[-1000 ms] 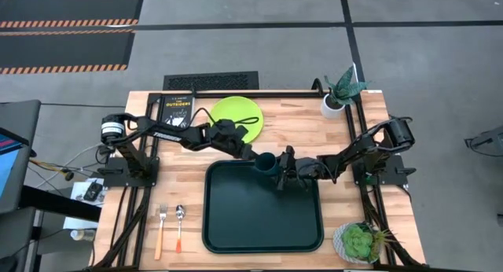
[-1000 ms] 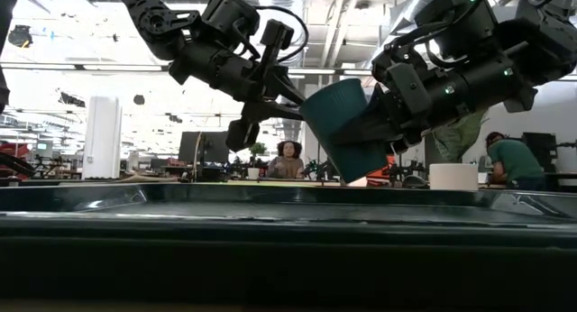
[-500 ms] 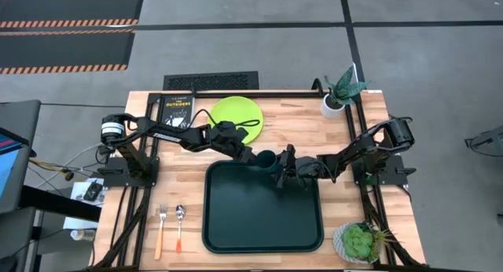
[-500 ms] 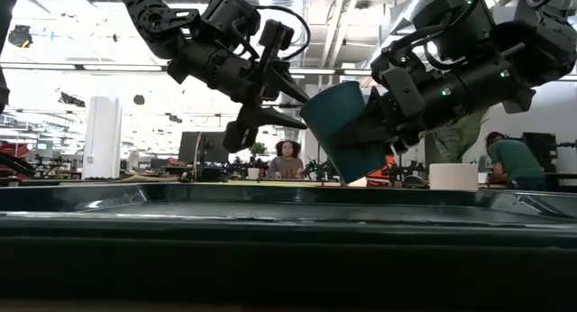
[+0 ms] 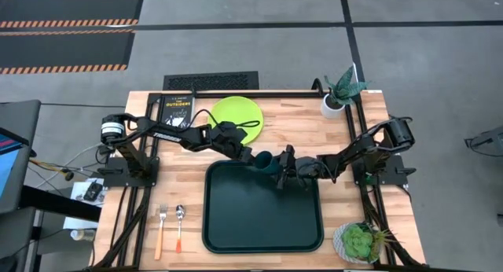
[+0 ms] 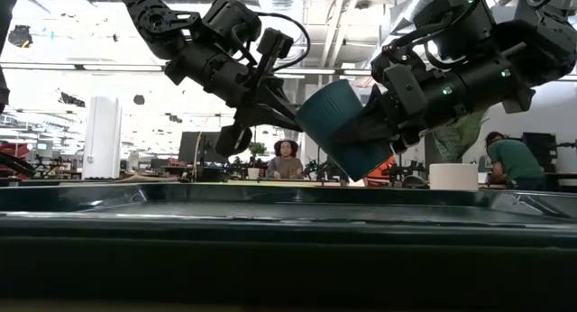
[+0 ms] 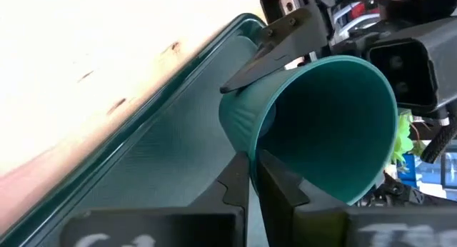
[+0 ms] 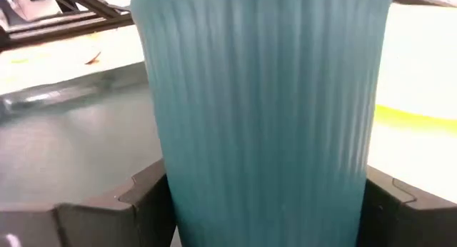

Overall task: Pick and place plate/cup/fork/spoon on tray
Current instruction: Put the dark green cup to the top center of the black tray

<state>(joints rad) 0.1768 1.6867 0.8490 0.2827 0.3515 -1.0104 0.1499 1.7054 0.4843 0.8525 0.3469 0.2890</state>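
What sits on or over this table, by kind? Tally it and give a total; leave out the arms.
tray: 1
plate: 1
cup: 1
fork: 1
spoon: 1
book: 1
potted plants: 2
Total: 8

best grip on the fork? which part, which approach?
Take the fork mid-handle, coming straight down with the jaws closing across its width. It lies flat on the table beside the spoon, left of the tray; the slim handle has bare wood either side.

The scene is evenly lit from overhead; the pale wooden table (image 7: 86, 54) is washed out by glare, and the ribbed teal cup (image 8: 264, 111) is blurred close up.
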